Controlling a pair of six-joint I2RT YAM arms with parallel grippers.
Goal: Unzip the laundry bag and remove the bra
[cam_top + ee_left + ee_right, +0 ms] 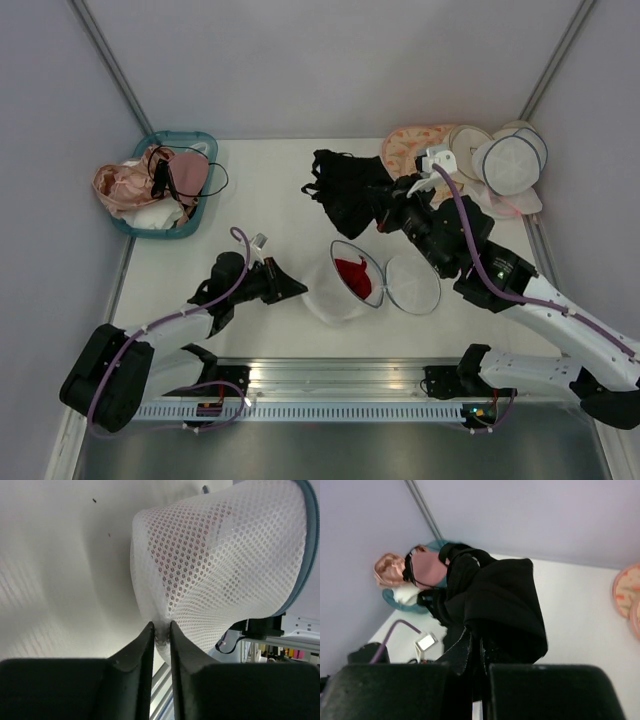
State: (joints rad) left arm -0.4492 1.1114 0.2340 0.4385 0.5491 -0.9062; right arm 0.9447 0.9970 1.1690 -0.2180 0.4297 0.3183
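The laundry bag (335, 295), white mesh with dark trim, lies open mid-table, its round lid (412, 285) flipped to the right. A red garment (353, 275) lies inside it. My left gripper (295, 290) is shut on the bag's mesh wall at its left side; in the left wrist view the mesh (225, 560) is pinched between the fingers of that gripper (161, 632). My right gripper (385, 215) is shut on a black bra (345, 190) behind the bag. In the right wrist view the bra (490, 595) hangs bunched from that gripper (479, 645).
A teal basket (185, 137) with pink garments (135, 185) stands at the back left. At the back right lie a peach patterned bag (410, 145), cream round bags (465, 140) and another white mesh bag (510, 160). A metal rail runs along the near edge.
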